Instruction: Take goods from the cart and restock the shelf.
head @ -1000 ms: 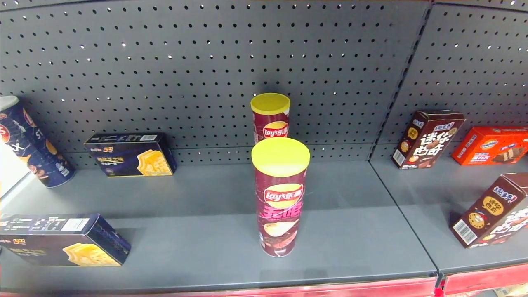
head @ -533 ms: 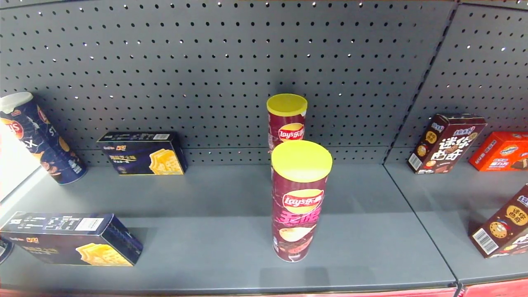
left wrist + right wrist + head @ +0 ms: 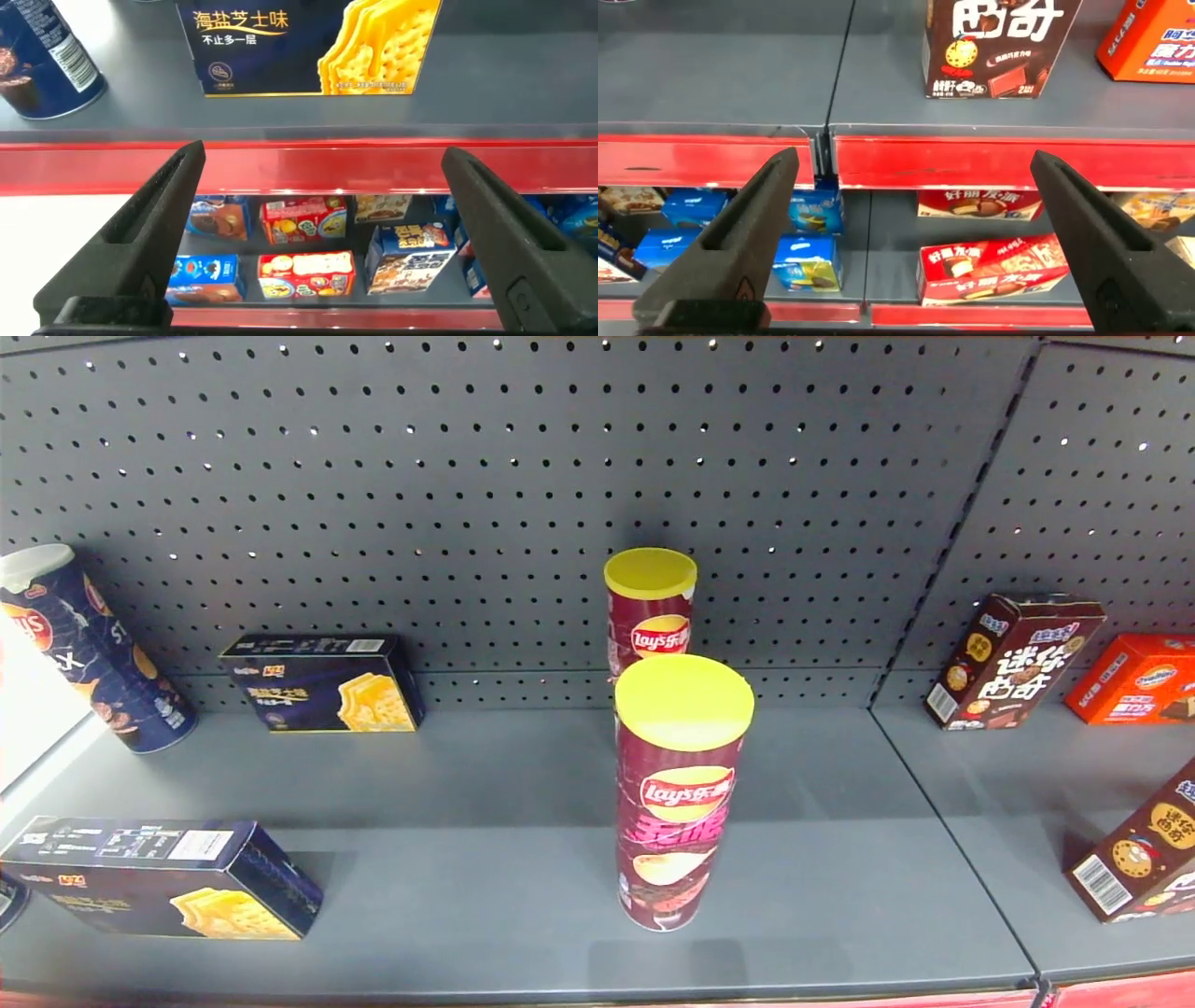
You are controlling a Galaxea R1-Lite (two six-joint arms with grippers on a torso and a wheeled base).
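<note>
Two maroon chip cans with yellow lids stand upright on the grey shelf (image 3: pixel 467 896), one in front (image 3: pixel 680 793) and one behind it (image 3: pixel 650 609) against the pegboard. My left gripper (image 3: pixel 318 271) is open and holds nothing, hanging just in front of the red shelf edge (image 3: pixel 308 163) below a dark blue cracker box (image 3: pixel 308 47). My right gripper (image 3: pixel 924 261) is also open and bare, facing the shelf edge (image 3: pixel 1008 161) below a brown chocolate box (image 3: pixel 999 47).
On the shelf sit two dark blue cracker boxes (image 3: pixel 322 683) (image 3: pixel 163 877), a navy can (image 3: pixel 89 649) at far left, brown boxes (image 3: pixel 1013 658) (image 3: pixel 1134 845) and an orange box (image 3: pixel 1134 679) at right. Lower shelves hold several snack boxes (image 3: pixel 304 247) (image 3: pixel 990 266).
The whole head view has shifted so the shelf contents sit further right in the picture; the camera moved. The goods themselves have not moved.
</note>
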